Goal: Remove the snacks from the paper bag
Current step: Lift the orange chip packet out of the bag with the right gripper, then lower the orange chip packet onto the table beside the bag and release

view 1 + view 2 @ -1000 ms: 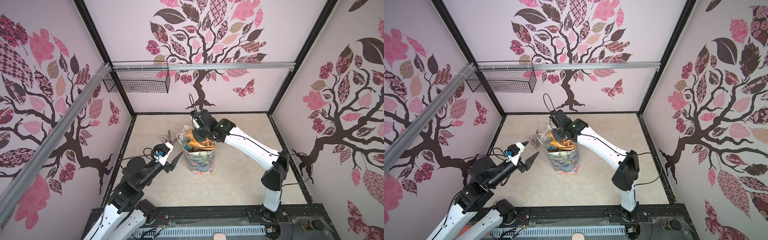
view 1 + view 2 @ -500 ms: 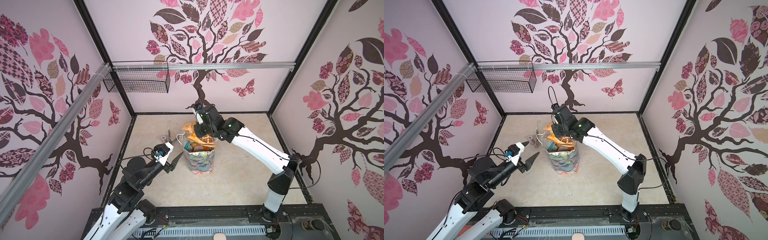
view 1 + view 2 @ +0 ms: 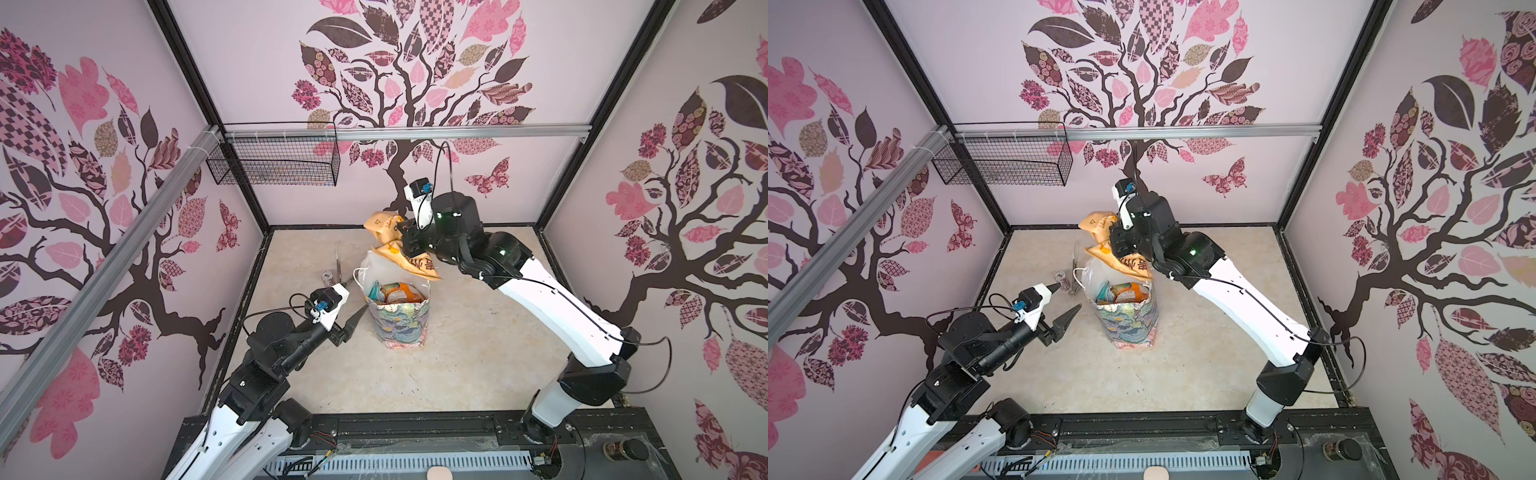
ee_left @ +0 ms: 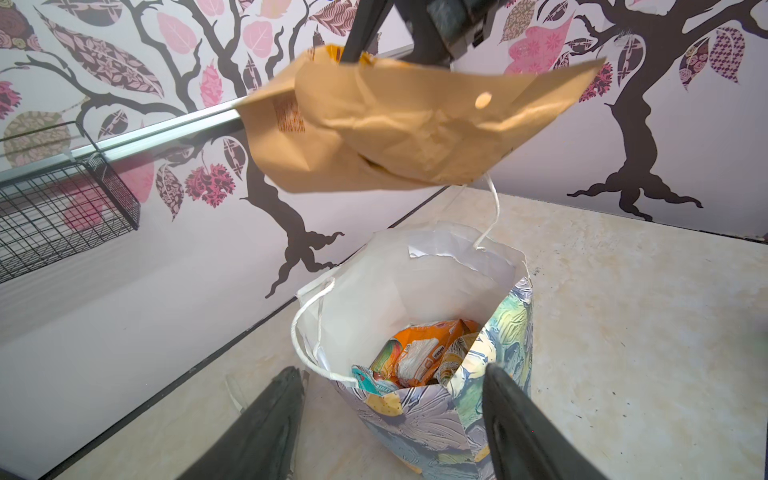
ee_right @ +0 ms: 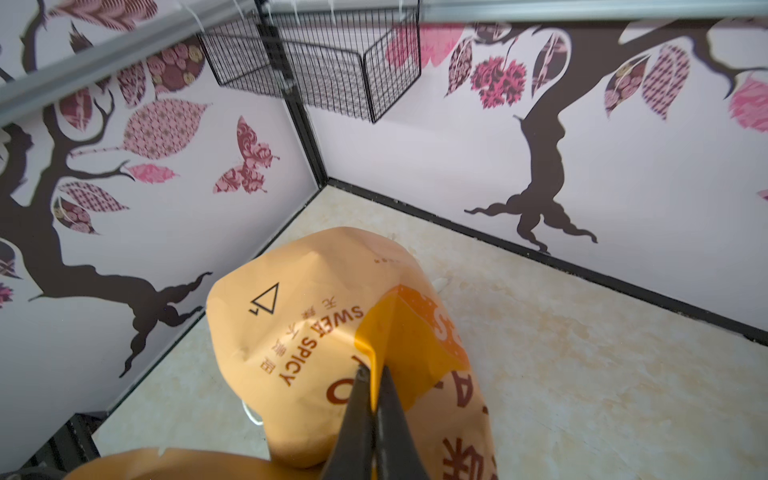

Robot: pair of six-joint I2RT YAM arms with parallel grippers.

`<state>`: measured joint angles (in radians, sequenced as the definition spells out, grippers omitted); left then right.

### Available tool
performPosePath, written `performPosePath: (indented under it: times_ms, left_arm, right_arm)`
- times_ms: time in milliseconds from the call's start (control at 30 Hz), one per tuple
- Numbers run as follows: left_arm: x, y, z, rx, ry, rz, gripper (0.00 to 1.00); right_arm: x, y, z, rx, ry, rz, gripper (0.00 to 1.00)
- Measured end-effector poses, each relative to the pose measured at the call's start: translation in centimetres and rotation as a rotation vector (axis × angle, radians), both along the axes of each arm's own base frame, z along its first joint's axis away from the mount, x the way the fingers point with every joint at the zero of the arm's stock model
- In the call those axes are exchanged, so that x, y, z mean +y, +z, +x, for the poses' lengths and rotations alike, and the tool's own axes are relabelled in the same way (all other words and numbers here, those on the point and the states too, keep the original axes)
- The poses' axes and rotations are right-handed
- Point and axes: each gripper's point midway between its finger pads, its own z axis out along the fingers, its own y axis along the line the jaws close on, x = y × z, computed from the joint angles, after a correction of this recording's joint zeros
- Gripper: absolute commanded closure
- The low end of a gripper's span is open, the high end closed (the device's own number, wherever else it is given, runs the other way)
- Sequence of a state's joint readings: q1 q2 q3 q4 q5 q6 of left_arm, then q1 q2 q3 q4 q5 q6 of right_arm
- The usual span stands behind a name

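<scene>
Right jaws clamp orange packet [image 5: 291, 332], "SPICY" legible; left jaws apart, empty.

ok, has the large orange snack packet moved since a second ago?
Yes, upward. The large orange crinkly snack packet, pinched in the right gripper, has risen out of the upright floral paper bag and hangs clear above it.

You see only the tops of the snacks [image 4: 419, 349] inside the bag [image 4: 415, 419]; its walls hide the rest. The orange packet [image 5: 291, 332] runs off the right wrist view's edge.
</scene>
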<state>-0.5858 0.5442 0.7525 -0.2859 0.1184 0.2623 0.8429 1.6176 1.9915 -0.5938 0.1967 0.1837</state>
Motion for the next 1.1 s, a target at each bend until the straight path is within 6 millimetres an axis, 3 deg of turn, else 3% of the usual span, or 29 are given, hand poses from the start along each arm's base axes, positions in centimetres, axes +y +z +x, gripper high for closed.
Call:
performPosePath:
  times_ms: [167,233,333,433,667,867,967,1100]
  left_arm:
    - [-0.2,-0.1,0.0,0.004,-0.012,0.001,0.30]
    - [-0.5,-0.3,0.0,0.015,-0.021,0.004,0.30]
    - [-1.0,-0.9,0.2,0.042,-0.043,0.009,0.27]
    - [-1.7,-1.5,0.2,0.074,-0.074,0.005,0.22]
    - [-4.4,-3.2,-0.6,0.165,-0.182,0.019,0.16]
    - [-6.9,-4.8,-2.2,0.228,-0.294,0.053,0.09]
    - [-7.5,-5.3,-2.6,0.250,-0.324,0.059,0.02]
    - [-7.7,-5.4,-2.8,0.258,-0.337,0.059,0.02]
  right_arm:
    - [-3.9,4.9,-1.8,-0.117,-0.071,0.089,1.00]
    - [-5.6,6.1,-2.4,-0.155,-0.108,0.108,1.00]
    - [-8.3,6.7,-3.1,-0.192,-0.170,0.123,1.00]
    - [-11.3,5.9,-2.9,-0.198,-0.245,0.120,1.00]
    - [-17.5,0.4,-1.8,-0.131,-0.433,0.074,1.00]
    - [-19.4,-6.8,-0.7,0.001,-0.499,0.046,1.00]
    - [-20.6,-10.9,0.3,0.087,-0.533,0.040,1.00]
    - [-20.9,-15.3,1.3,0.170,-0.553,0.029,1.00]
